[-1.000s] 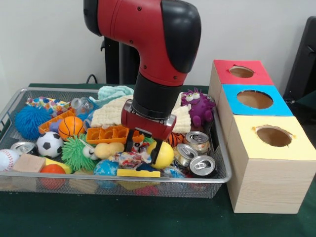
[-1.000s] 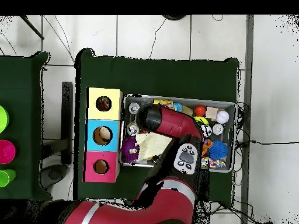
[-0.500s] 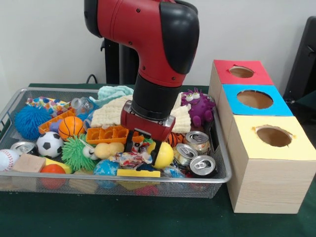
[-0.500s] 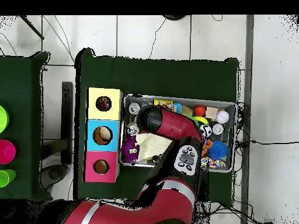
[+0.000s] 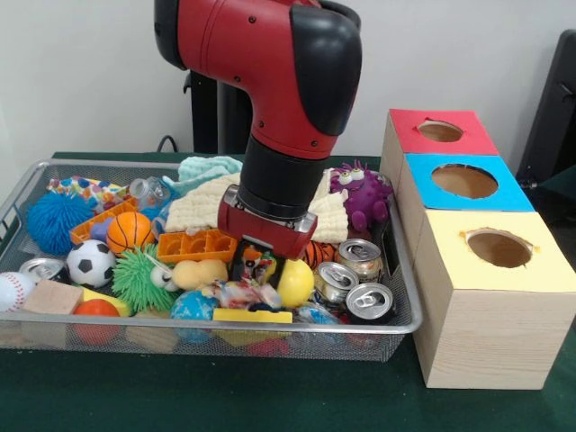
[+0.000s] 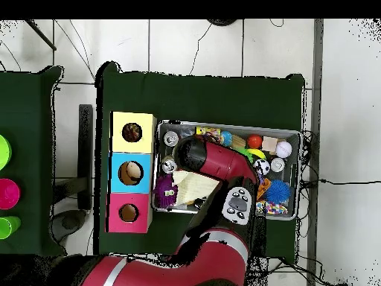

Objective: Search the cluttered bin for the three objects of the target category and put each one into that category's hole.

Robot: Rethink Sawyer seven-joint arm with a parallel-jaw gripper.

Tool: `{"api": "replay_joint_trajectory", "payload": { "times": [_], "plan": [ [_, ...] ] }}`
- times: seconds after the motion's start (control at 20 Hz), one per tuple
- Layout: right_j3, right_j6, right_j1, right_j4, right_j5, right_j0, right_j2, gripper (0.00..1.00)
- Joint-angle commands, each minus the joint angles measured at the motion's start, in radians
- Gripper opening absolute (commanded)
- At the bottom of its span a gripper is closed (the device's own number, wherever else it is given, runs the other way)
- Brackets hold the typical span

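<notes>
My gripper (image 5: 261,266) is low in the wire bin (image 5: 135,321), pushed into the clutter at the front middle. A yellow ball (image 5: 295,282) lies just beside it, toward the boxes, and a small colourful toy sits under it. Three opened cans (image 5: 369,301) cluster at the bin's front corner by the boxes, and another can (image 5: 40,268) is at the other end. Beside the bin stand a red box (image 5: 440,131), a blue box (image 5: 464,181) and a yellow box (image 5: 499,247), each with a round hole. From overhead the arm (image 6: 216,160) hides the gripper.
A basketball (image 5: 129,231), a soccer ball (image 5: 91,263), a baseball (image 5: 13,290), a green spiky toy (image 5: 139,279), an orange tray (image 5: 195,244), folded cloths (image 5: 205,205) and a purple monster (image 5: 363,193) crowd the bin. Overhead, the boxes (image 6: 130,173) line the bin's left side.
The gripper has sunk a little deeper into the clutter beside the yellow ball. The finger that stood in front of the ball no longer shows there.
</notes>
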Motion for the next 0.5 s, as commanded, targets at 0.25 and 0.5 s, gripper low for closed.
{"api": "replay_joint_trajectory", "payload": {
  "times": [0.25,0.5],
  "plan": [
    [0.091,0.226,0.049,0.029,-0.032,-0.012,0.086,0.0],
    [0.093,0.225,0.045,0.032,-0.031,-0.007,0.084,0.0]
  ]
}}
